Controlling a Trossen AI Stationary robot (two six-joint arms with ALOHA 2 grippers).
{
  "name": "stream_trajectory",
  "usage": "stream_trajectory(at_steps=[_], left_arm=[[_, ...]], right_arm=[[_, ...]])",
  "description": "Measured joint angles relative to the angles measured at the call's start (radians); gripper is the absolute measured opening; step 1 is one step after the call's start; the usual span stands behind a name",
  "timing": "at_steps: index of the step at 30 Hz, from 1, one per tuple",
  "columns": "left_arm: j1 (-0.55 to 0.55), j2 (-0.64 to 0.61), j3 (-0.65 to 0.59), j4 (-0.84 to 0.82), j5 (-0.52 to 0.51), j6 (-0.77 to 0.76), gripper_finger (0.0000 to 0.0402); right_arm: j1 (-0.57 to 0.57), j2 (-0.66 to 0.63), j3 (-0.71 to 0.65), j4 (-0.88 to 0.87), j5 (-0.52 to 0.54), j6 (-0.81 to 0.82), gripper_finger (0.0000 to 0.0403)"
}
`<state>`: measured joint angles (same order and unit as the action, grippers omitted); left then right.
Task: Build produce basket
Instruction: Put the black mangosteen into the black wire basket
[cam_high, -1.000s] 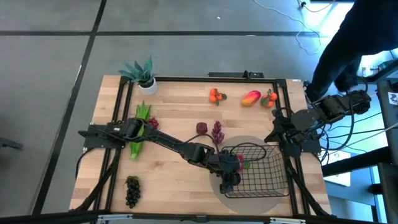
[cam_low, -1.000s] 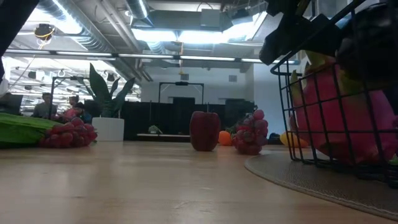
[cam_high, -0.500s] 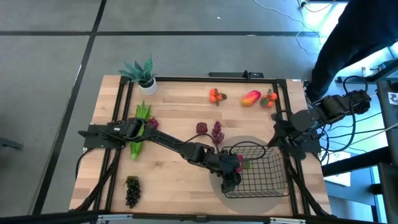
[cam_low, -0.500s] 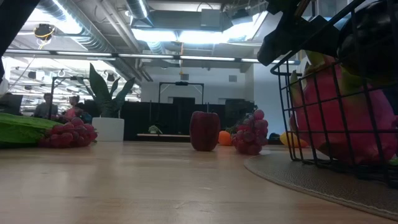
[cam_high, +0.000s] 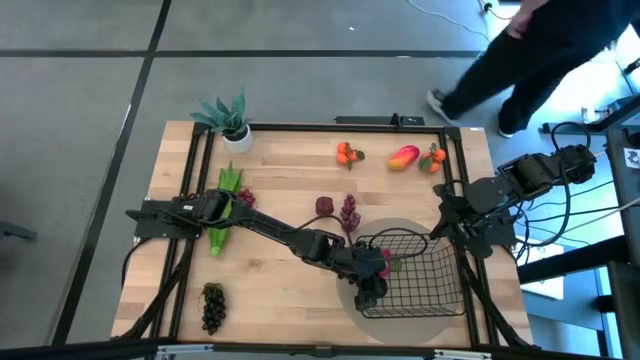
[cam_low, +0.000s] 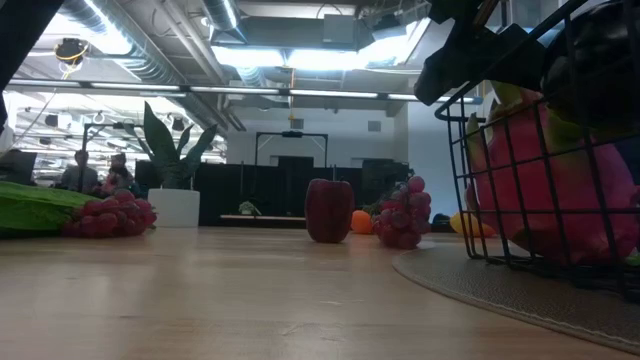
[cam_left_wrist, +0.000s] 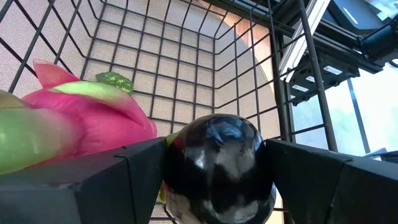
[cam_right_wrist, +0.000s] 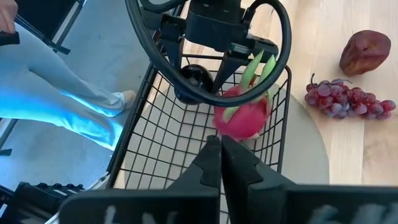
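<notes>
Right now I see my left end effector (cam_high: 369, 290) reaching into the basket (cam_high: 440, 300), which sits on a round grey mat (cam_high: 352, 300) on the worktop (cam_high: 280, 190). Its fingers stand wide around a glossy black round object (cam_left_wrist: 214, 165) — clamped on it, as the left wrist view shows. The pink dragon fruit (cam_high: 388, 260) lies inside the basket just beside that end effector. My right end effector (cam_high: 440, 222) hovers at the basket's right rim, fingers pressed together and holding nothing. Outside the basket remain the mango (cam_high: 403, 157), tangerines (cam_high: 346, 153), purple grapes (cam_high: 349, 213) and dark grapes (cam_high: 212, 306).
</notes>
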<state>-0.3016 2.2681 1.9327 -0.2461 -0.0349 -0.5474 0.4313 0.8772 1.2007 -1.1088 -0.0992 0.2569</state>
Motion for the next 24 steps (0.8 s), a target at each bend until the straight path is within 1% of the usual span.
stream_trajectory(at_steps=[13, 24], left_arm=[[0.001, -0.001, 0.0, -0.006, 0.0, 0.0, 0.0246], [0.004, -0.002, 0.0, -0.01, 0.0, 0.007, 0.0299]], right_arm=[[0.0, 0.0, 0.0, 0.0, 0.0, -0.002, 0.0], [0.0, 0.0, 0.0, 0.0, 0.0, -0.002, 0.0]])
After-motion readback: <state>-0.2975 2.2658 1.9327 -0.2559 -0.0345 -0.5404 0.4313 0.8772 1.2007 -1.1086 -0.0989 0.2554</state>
